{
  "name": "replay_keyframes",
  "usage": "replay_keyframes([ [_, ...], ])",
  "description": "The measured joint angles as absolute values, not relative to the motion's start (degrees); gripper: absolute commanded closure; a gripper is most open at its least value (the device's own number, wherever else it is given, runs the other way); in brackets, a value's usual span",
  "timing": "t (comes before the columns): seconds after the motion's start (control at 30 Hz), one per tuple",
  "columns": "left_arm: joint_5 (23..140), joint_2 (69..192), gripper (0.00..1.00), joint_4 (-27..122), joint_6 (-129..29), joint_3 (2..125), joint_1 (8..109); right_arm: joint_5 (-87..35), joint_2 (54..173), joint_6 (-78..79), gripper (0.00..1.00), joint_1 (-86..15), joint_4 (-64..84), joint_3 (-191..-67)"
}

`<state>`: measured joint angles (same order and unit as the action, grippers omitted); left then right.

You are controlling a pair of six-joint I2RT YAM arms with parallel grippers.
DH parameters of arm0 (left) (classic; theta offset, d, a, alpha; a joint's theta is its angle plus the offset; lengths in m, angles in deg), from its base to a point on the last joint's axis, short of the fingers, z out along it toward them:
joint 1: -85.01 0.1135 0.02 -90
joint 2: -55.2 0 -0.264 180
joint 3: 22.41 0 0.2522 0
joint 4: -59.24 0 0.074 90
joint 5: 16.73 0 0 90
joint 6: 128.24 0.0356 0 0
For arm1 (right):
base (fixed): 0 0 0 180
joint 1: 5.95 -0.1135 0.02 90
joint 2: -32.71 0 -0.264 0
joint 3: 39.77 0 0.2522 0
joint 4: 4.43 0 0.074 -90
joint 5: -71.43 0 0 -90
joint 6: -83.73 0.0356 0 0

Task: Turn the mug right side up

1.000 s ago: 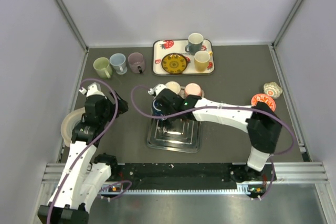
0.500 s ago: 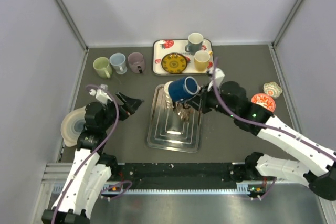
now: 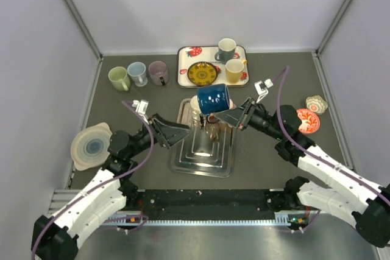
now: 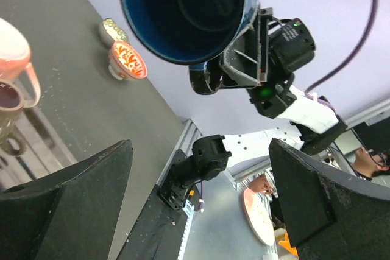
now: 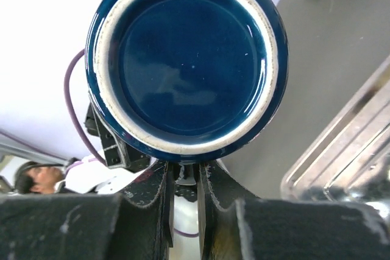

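Note:
The dark blue mug (image 3: 212, 98) hangs on its side in the air over the back of the steel tray (image 3: 204, 162). My right gripper (image 3: 233, 116) is shut on its handle from the right. The right wrist view shows the mug's base (image 5: 186, 59) facing the camera, with the gripper (image 5: 186, 178) pinching the handle below it. My left gripper (image 3: 183, 133) is open just left of the mug, apart from it. In the left wrist view the mug's open mouth (image 4: 183, 10) faces that camera, above the wide-open gripper (image 4: 201, 199).
A cream mug (image 3: 195, 103) and a pink mug (image 4: 12, 53) stand upside down on the steel tray. A strawberry tray (image 3: 184, 71) holds two mugs and a yellow plate. Three mugs (image 3: 137, 73) stand back left, a plate (image 3: 91, 146) lies left, and two bowls (image 3: 306, 120) sit right.
My right arm lifted the blue mug off the steel tray, drew back to the right and tipped it sideways. My left arm reached in toward the mug, its jaws widening.

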<state>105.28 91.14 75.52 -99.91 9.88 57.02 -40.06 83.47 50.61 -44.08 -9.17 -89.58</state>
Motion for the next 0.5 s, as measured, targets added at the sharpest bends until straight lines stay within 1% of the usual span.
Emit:
replay_keyframes([
  [0.17,105.3,96.9,0.11,82.7,-100.1,9.9,53.7,-43.2,85.8,57.1,1.00,-43.6,-17.4,-87.5],
  [0.27,105.3,101.5,0.14,84.8,-100.3,10.2,51.5,-44.5,86.5,59.2,1.00,-43.6,-21.0,-87.5],
  [0.5,104.3,106.9,0.16,90.2,-100.8,11.6,48.3,-45.9,86.5,60.5,1.00,-43.6,-25.1,-86.6],
])
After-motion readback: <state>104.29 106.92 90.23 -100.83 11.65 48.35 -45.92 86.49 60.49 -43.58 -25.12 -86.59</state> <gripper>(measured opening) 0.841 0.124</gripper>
